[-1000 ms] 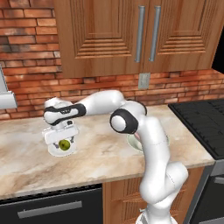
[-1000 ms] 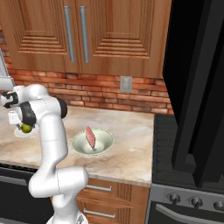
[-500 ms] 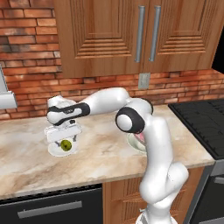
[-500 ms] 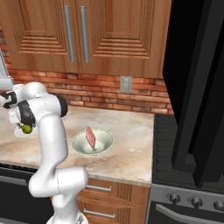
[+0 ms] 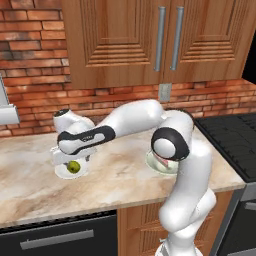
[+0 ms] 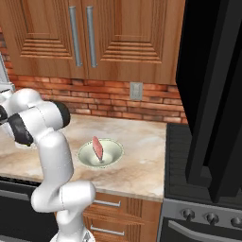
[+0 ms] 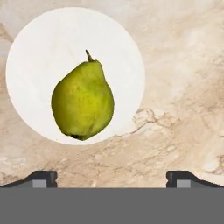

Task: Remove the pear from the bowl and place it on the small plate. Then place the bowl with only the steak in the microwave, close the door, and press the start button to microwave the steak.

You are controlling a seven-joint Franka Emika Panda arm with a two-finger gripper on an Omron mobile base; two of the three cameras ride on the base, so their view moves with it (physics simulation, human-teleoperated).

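Hand view: pear set down on the small plate, gripper spread wide above it.
Across the marble worktop point(image 5: 30, 175), the bowl point(image 6: 100, 153) sits well apart with only the steak point(image 6: 98, 148) inside, ready for the microwave. The small plate point(image 7: 39, 48) carries the pear point(image 7: 82, 101), lying free toward its near edge; the gripper point(image 7: 111, 177) grips nothing.

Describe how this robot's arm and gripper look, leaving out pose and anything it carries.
The arm is built of glossy white rounded segments with dark, nearly black bands and caps at the joints. No cables are visible. The gripper ends in two small dark finger tips with paler grey faces, as seen in the hand view.
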